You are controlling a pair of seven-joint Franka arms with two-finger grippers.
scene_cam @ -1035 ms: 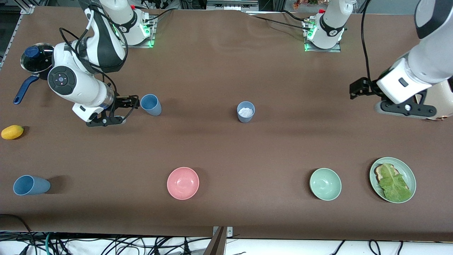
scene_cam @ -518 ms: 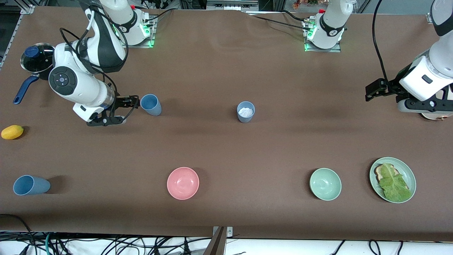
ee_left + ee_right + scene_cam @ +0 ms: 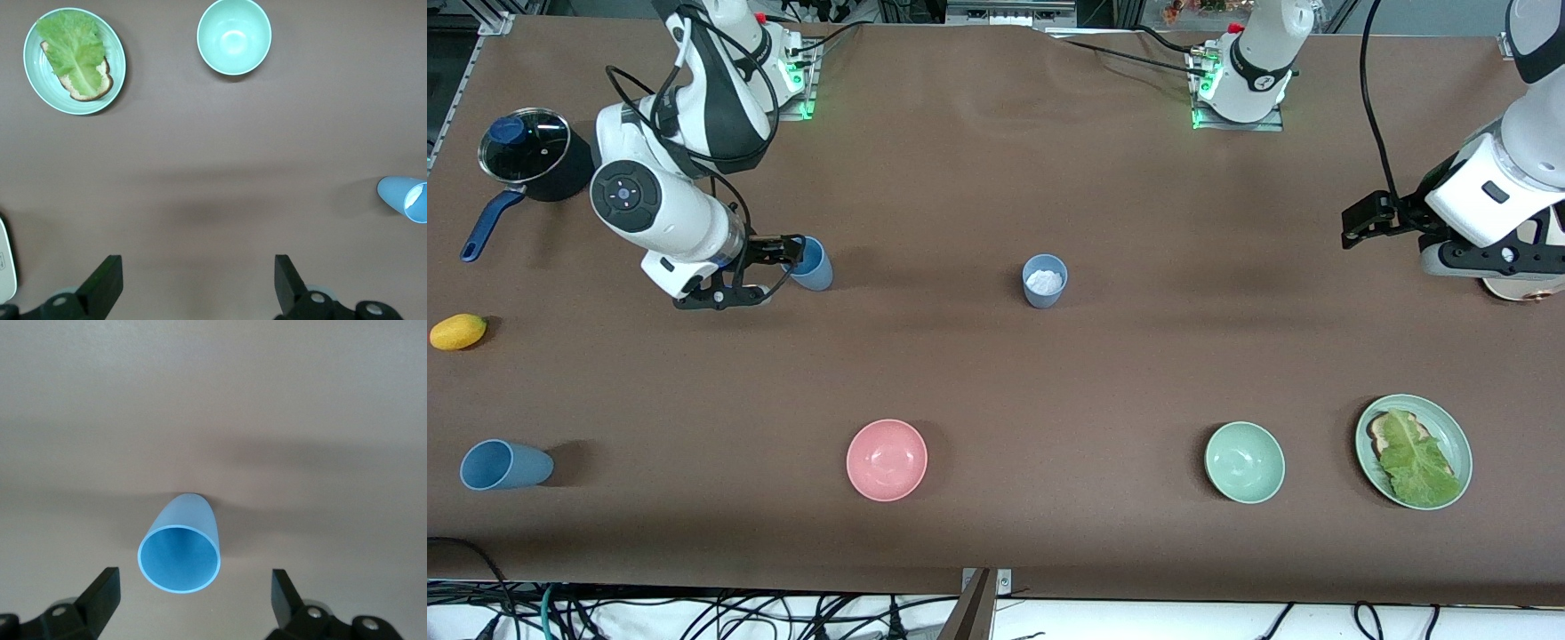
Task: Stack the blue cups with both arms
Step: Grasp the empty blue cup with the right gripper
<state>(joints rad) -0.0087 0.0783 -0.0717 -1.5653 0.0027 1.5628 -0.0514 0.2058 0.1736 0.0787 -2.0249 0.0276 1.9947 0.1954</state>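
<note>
A: Right claw (image 3: 775, 271) — where?
B: Upper left of the front view, well above the tabletop (image 3: 978, 373), fingers apart. The right wrist view shows the empty blue cup (image 3: 179, 550) between and just ahead of the two fingertips (image 3: 100, 590), mouth facing the camera, nothing clamped. In the front view the same cup (image 3: 812, 264) seems to sit at the tips, but they are still above it.

A: Other blue cups?
B: One holding white powder (image 3: 1044, 280) stands upright near the middle of the frame, also showing at the edge of the left wrist view (image 3: 403, 198). A third blue cup (image 3: 505, 465) is at lower left of the front view, nearer the camera than the rest, toward the right arm's end.

A: Left claw (image 3: 1360, 222)?
B: Right side of the frame, up over bare tabletop toward the left arm's end, fingers spread wide, holding nothing. Its wrist view looks down on a green bowl (image 3: 234, 36) and a green plate (image 3: 115, 80) with bread and lettuce.

A: Remaining items?
B: Pink bowl (image 3: 887, 460) at lower centre-left; dark pot (image 3: 538, 156) with blue handle at upper left; a yellow fruit (image 3: 458, 332) at the left edge — all apart from the cups.
</note>
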